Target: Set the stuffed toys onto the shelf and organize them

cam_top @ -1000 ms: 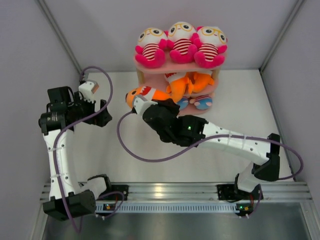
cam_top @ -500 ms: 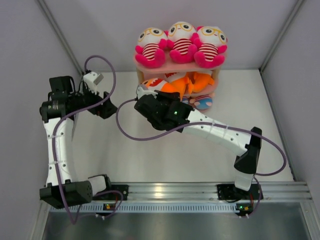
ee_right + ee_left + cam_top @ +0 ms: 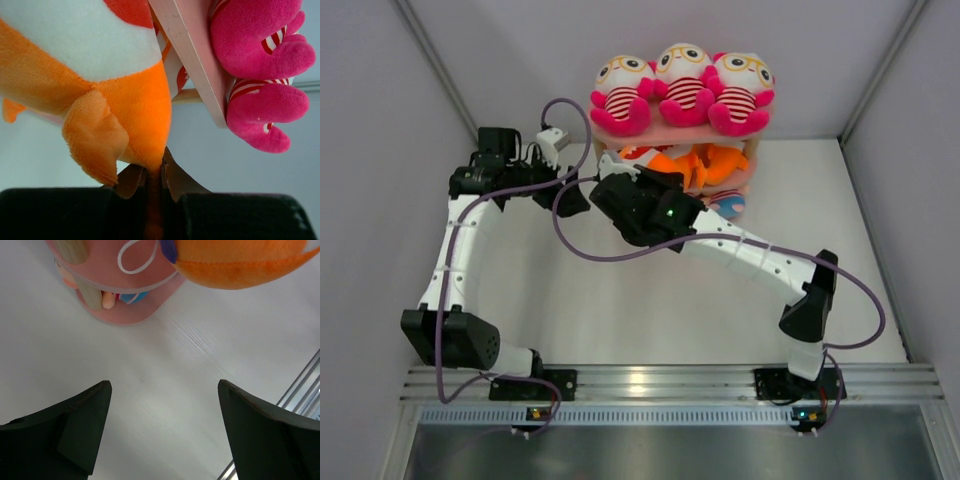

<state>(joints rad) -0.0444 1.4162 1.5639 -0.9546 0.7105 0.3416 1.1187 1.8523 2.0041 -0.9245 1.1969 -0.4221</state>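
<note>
The pink shelf (image 3: pixel 620 138) stands at the back of the table. Three glasses plushes (image 3: pixel 683 85) sit in a row on its top board. Orange sharks (image 3: pixel 712 162) lie on the middle board. A blue doll (image 3: pixel 726 207) shows on the bottom board. My right gripper (image 3: pixel 623 173) is shut on an orange shark (image 3: pixel 100 75) at the middle board's left end, just under the top board's edge (image 3: pixel 190 60) and a plush's pink legs (image 3: pixel 260 65). My left gripper (image 3: pixel 572 197) is open and empty, high over the table left of the shelf's base (image 3: pixel 145 305).
White walls close in the table at the back and on both sides. The left arm's purple cable (image 3: pixel 570 110) loops up near the shelf's left end. An aluminium rail (image 3: pixel 650 382) runs along the near edge.
My right gripper has carried the orange shark back and right to the shelf's middle board. My left arm has swung right, close to the shelf's left side.
</note>
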